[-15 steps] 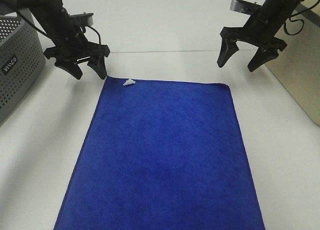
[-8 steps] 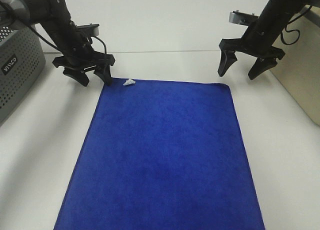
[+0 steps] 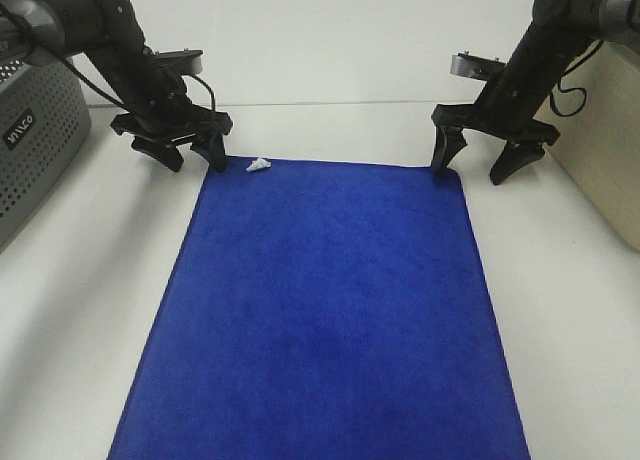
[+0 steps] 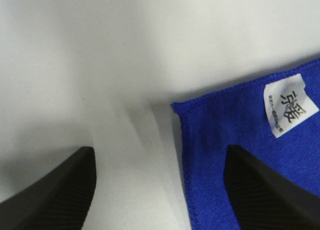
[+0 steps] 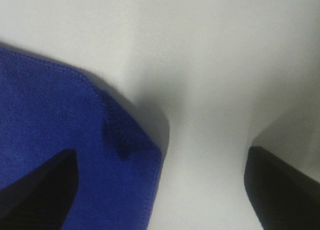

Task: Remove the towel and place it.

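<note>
The royal-blue towel (image 3: 325, 310) lies flat on the white table, its small white tag (image 3: 258, 165) at the far left corner. My left gripper (image 3: 192, 157) is open and low at that corner, one finger by the towel's edge, the other off it. The left wrist view shows the towel corner (image 4: 240, 135) between the black fingers (image 4: 270, 190) and the tag off to the right. My right gripper (image 3: 474, 168) is open and low at the far right corner, straddling it. The right wrist view shows that corner (image 5: 75, 155), slightly folded, between the fingers (image 5: 285, 185).
A grey perforated basket (image 3: 35, 140) stands at the far left of the table. A beige box (image 3: 600, 140) stands at the right edge. White table (image 3: 560, 310) surrounds the towel on both sides.
Both grippers have dropped toward the table and moved in to the towel's far corners, staying open. The towel has not moved.
</note>
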You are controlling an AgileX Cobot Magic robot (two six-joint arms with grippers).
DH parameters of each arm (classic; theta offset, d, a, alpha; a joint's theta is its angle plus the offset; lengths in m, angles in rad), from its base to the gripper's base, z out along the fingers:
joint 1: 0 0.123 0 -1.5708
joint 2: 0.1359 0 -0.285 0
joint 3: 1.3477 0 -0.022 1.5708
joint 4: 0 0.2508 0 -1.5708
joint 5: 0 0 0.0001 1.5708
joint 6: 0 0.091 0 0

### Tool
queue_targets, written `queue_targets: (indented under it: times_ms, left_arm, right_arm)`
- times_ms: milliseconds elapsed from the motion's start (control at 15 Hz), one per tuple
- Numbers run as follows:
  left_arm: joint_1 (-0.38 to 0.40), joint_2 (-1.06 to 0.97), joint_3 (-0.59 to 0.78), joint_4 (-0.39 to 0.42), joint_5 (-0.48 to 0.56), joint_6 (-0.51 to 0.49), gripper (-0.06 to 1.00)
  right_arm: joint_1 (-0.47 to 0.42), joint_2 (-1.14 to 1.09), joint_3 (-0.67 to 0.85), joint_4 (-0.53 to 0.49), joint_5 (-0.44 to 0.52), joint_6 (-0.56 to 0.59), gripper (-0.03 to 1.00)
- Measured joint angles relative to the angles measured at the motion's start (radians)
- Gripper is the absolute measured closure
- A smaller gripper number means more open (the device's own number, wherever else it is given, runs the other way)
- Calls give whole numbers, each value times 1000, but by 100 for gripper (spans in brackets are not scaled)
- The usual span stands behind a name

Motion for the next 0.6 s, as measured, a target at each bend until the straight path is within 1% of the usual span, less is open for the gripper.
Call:
queue_targets:
  times_ms: [400, 600]
  left_arm:
    - [0, 1, -1, -11, -3, 0, 27]
    - [-5, 1, -1, -16, -4, 15, 27]
  right_arm:
    - [0, 4, 0, 1, -2, 0, 10]
    - [0, 6, 0, 10, 0, 0, 12]
